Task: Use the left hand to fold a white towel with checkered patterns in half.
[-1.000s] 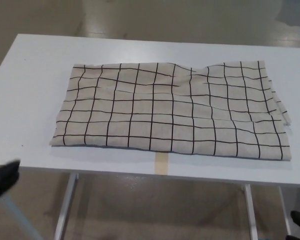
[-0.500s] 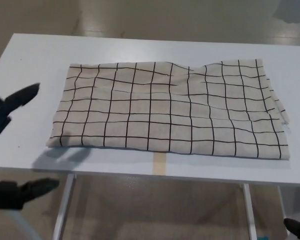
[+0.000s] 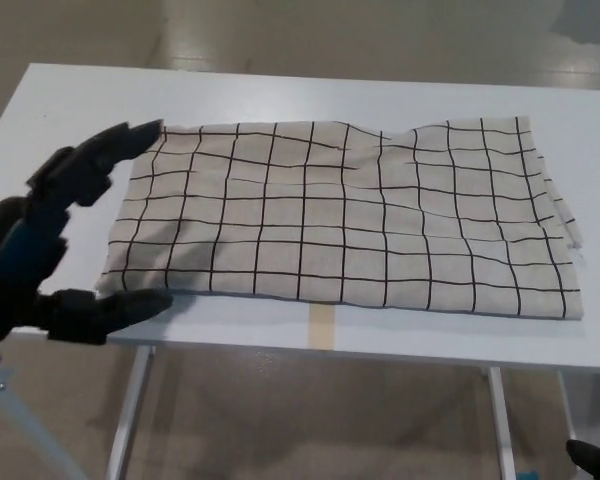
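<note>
Surface: a white table [image 3: 280, 95] with a smooth matte top and a straight front edge; one short strip of tan tape [image 3: 323, 327] sits on the top at the front edge, just below the cloth.
Supports: two white metal table legs show beneath the top, a left leg [image 3: 130, 420] and a right leg [image 3: 500, 425], both slanting slightly.
Room: pale beige glossy floor [image 3: 310, 410], visible beyond the far edge and under the table, with soft light reflections.
Towel position: the towel [image 3: 360, 215] lies flat on the table, spanning most of its width, its long sides parallel to the front edge, its near edge just short of that edge.
Towel count: one.
Towel material: off-white woven cloth with a thin black grid of roughly square cells; the shape is rectangular; a low ripple runs along the far edge near the middle, and layered edges show at the right end.
Left hand: the left hand [image 3: 55, 240] is black, with thick segmented fingers [image 3: 105, 155] and a thumb [image 3: 110, 308] spread wide apart, holding nothing; it is at the towel's left end, fingertips over the far left corner and thumb by the near left corner. It is not touching the cloth.
Right hand: only a black fingertip shows, at the lower right corner.
</note>
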You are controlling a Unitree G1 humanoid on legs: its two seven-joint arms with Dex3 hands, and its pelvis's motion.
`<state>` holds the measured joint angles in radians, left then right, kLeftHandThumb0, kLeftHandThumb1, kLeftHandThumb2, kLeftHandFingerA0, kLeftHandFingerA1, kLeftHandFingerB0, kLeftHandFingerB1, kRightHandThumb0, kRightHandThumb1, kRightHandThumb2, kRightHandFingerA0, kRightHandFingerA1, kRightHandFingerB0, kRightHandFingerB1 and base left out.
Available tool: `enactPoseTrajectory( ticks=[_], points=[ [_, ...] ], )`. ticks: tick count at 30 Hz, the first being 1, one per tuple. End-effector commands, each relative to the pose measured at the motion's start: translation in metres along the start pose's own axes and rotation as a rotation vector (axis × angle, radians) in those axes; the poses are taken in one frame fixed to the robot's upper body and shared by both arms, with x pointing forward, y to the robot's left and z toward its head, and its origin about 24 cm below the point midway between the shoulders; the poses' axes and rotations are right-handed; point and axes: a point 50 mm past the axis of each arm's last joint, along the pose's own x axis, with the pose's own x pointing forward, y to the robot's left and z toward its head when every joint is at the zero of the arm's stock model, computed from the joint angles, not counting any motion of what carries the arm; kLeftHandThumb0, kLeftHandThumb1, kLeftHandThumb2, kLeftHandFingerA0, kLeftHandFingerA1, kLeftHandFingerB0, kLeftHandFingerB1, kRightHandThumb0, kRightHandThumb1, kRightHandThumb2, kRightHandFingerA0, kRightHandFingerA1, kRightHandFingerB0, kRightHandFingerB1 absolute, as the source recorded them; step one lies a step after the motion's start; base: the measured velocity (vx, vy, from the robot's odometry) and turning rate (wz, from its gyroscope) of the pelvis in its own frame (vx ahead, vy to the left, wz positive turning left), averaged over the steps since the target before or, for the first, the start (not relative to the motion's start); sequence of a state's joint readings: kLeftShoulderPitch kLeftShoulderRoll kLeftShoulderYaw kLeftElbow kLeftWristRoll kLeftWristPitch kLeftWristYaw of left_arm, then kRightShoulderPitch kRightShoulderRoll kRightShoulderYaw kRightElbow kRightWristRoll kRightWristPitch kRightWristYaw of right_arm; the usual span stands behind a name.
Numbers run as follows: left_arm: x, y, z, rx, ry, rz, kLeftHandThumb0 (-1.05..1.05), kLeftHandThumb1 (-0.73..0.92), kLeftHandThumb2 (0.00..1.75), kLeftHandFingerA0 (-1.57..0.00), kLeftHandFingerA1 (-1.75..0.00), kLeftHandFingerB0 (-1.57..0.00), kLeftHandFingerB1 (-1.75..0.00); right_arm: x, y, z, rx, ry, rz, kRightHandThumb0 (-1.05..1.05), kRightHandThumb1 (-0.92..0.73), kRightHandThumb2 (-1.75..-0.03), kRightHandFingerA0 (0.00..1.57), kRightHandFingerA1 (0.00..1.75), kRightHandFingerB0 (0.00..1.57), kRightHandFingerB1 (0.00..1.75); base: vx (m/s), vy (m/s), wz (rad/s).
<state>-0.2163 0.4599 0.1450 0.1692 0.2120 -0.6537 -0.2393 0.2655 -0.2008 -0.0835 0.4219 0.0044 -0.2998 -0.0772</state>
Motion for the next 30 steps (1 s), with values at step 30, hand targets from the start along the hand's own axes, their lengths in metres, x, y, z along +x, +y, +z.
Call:
enactPoseTrajectory(
  ticks=[30],
  points=[
    [0.05, -0.076, -0.054, 0.749, 0.238, -0.493, -0.1, 0.52, 0.64, 0.0, 0.0, 0.0, -0.03, -0.003, 0.001, -0.004, -0.008, 0.005, 0.033, -0.3, -0.54, -0.56, 0.43, 0.53, 0.41, 0.5, 0.0, 0.0, 0.0]
  ],
)
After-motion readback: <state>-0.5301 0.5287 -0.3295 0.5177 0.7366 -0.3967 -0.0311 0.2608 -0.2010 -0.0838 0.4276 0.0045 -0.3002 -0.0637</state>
